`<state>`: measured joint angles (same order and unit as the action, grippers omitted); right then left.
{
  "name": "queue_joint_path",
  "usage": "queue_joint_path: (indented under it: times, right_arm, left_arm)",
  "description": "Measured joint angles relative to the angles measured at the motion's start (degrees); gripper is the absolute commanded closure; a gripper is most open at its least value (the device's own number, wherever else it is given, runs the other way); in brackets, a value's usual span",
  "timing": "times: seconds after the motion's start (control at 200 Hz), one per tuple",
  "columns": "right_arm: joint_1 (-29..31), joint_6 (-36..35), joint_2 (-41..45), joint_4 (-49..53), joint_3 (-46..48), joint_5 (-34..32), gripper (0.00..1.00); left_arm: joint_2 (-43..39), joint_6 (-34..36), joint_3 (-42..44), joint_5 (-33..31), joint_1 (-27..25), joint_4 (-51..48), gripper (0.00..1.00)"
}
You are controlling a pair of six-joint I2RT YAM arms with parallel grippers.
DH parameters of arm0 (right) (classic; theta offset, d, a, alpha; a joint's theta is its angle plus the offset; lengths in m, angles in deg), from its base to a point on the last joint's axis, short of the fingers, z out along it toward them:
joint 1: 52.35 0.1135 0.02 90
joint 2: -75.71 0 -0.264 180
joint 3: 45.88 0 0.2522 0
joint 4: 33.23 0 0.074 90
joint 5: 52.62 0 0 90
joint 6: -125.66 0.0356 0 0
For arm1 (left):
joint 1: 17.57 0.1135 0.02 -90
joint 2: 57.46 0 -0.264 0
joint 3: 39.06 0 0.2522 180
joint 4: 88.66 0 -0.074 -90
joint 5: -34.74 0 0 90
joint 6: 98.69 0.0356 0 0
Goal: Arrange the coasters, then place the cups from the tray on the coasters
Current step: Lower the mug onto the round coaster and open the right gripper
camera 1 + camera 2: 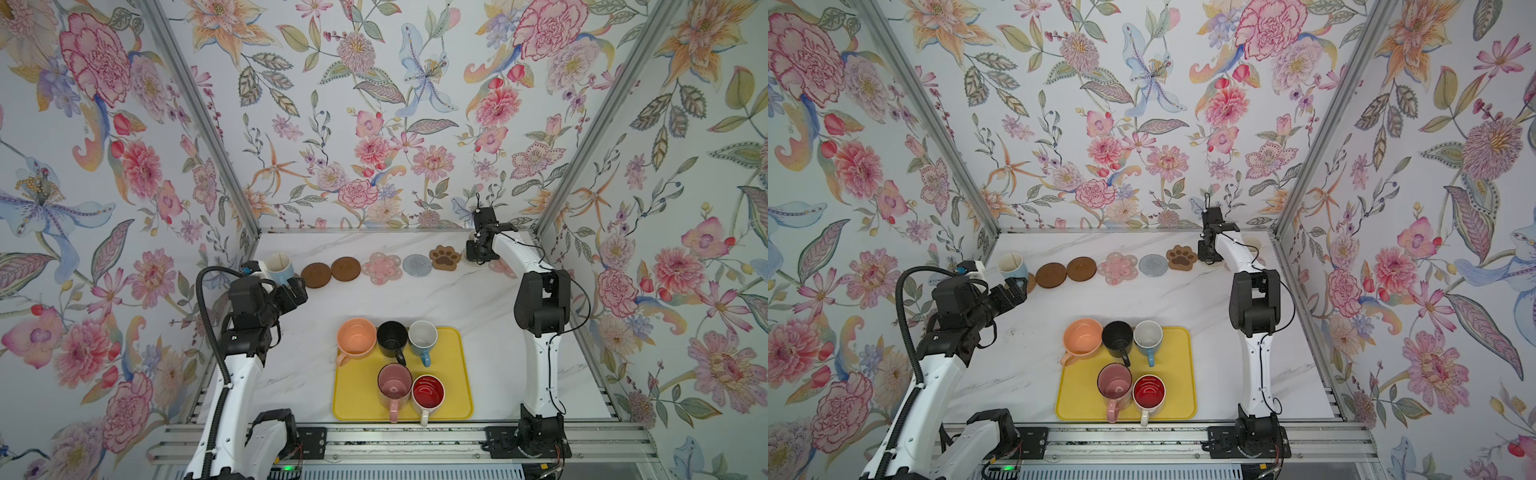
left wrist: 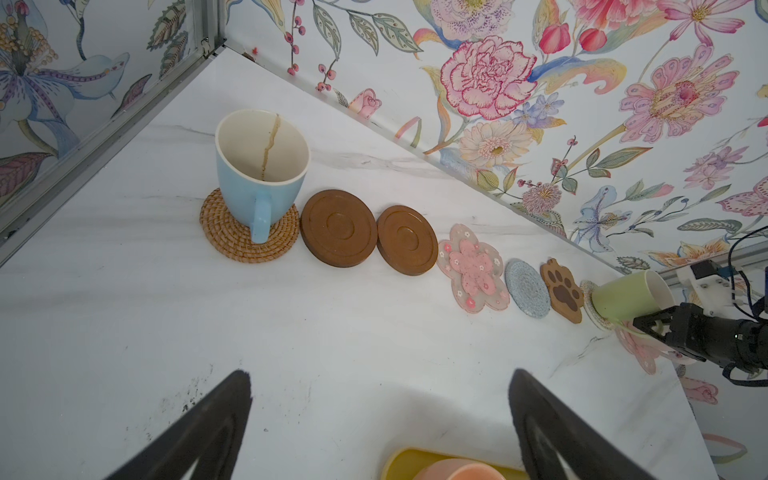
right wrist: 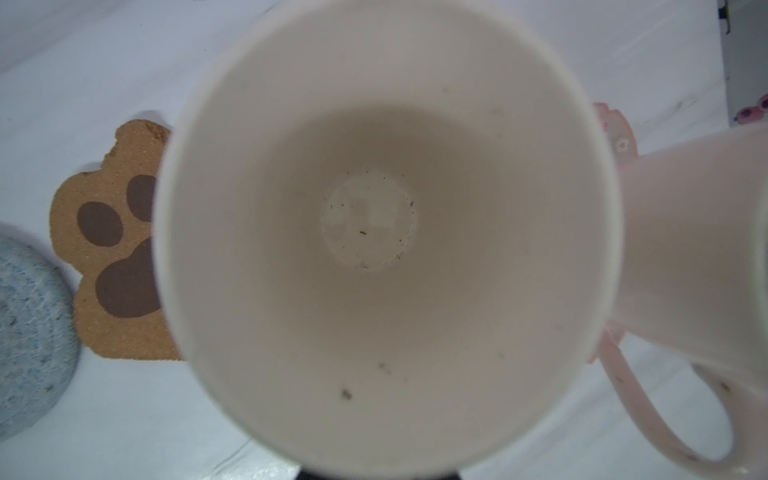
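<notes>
Coasters lie in a row along the back wall: rattan (image 2: 232,245), two dark brown discs (image 2: 338,228) (image 2: 407,240), pink flower (image 2: 473,268), grey round (image 2: 527,289), paw (image 2: 562,290). A blue cup (image 2: 257,166) stands on the rattan one. My left gripper (image 2: 382,374) hangs open and empty just in front of it. My right gripper (image 1: 478,251) is shut on the handle of a green cup (image 2: 623,297), whose base is at the clear coaster (image 2: 588,301). Its fingers are hidden in the right wrist view. A pink-handled cup (image 3: 685,249) stands beside it on the other flower coaster (image 1: 502,267).
The yellow tray (image 1: 457,374) at the table's front holds a peach cup (image 1: 356,336), a black one (image 1: 392,337), a white one with a blue handle (image 1: 422,336), a pink one (image 1: 395,384) and a red-inside one (image 1: 428,392). Floral walls close in the back and both sides.
</notes>
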<state>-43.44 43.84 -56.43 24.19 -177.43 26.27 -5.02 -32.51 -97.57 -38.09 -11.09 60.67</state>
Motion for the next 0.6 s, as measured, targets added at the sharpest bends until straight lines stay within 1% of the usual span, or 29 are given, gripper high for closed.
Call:
queue_joint_path:
  times: [0.105, 0.285, 0.47, 0.6]
  right_arm:
    - [0.00, 0.00, 0.00, 0.00, 0.00, -0.04, 0.90]
    - [0.00, 0.00, 0.00, 0.00, 0.00, -0.04, 0.87]
    - [0.00, 0.20, 0.00, -0.07, 0.04, -0.07, 0.82]
    - [0.00, 0.46, 0.00, -0.66, 0.07, -0.28, 0.77]
  left_arm:
    - [0.00, 0.02, 0.00, -0.02, 0.00, 0.00, 0.02]
    - [0.00, 0.02, 0.00, -0.02, 0.00, 0.00, 0.02]
    - [0.00, 0.02, 0.00, -0.02, 0.00, 0.00, 0.02]
    - [0.00, 0.04, 0.00, -0.02, 0.02, 0.00, 0.02]
